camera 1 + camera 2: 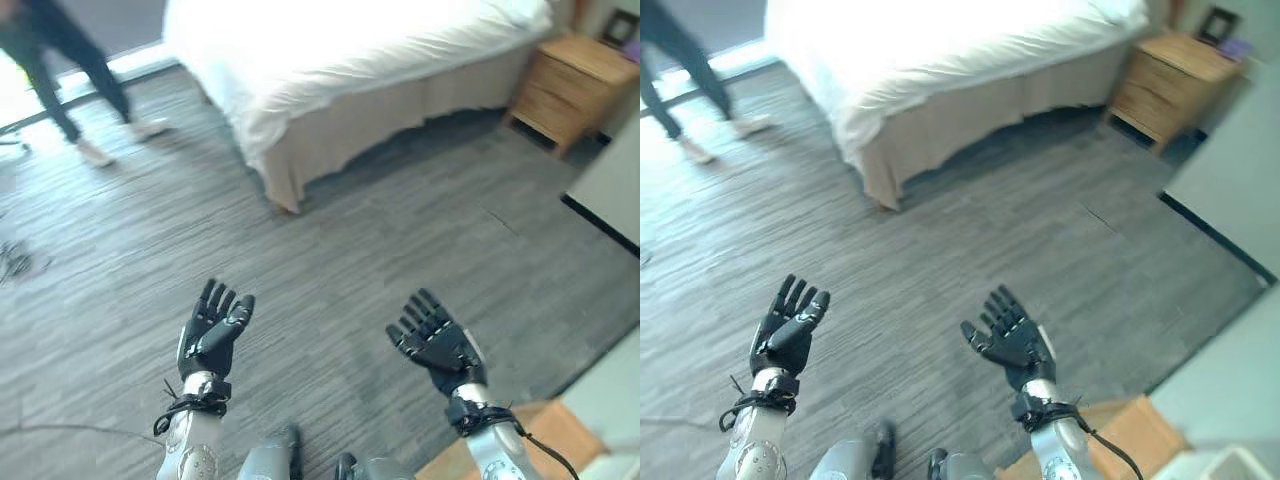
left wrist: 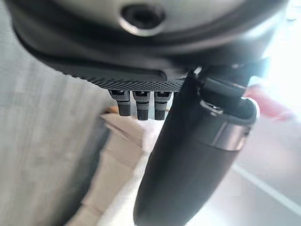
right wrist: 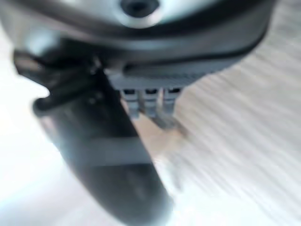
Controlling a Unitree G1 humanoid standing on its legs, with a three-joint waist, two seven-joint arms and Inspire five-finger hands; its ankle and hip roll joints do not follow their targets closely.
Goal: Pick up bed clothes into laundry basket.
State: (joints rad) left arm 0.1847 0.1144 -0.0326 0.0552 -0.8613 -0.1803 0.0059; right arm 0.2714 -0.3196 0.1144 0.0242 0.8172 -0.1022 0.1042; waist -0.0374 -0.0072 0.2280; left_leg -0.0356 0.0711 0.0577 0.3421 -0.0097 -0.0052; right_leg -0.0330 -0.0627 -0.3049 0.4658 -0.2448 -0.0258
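A bed point(image 1: 340, 60) with white bedclothes and a beige skirt stands at the far side of the grey floor. My left hand point(image 1: 208, 335) is raised low in the view, palm inward, fingers straight and holding nothing. To its right my right hand point(image 1: 437, 340) is held the same way, open and empty. Both hands are well short of the bed, over bare floor. In the left wrist view my left hand's fingers point(image 2: 138, 104) point straight out beside the thumb. The right wrist view shows my right hand's fingers point(image 3: 150, 101) straight as well.
A wooden nightstand point(image 1: 575, 85) stands right of the bed. A person point(image 1: 60, 60) walks at the far left. A pale panel point(image 1: 610, 185) juts in from the right. A tan box corner point(image 1: 540, 440) lies by my right arm.
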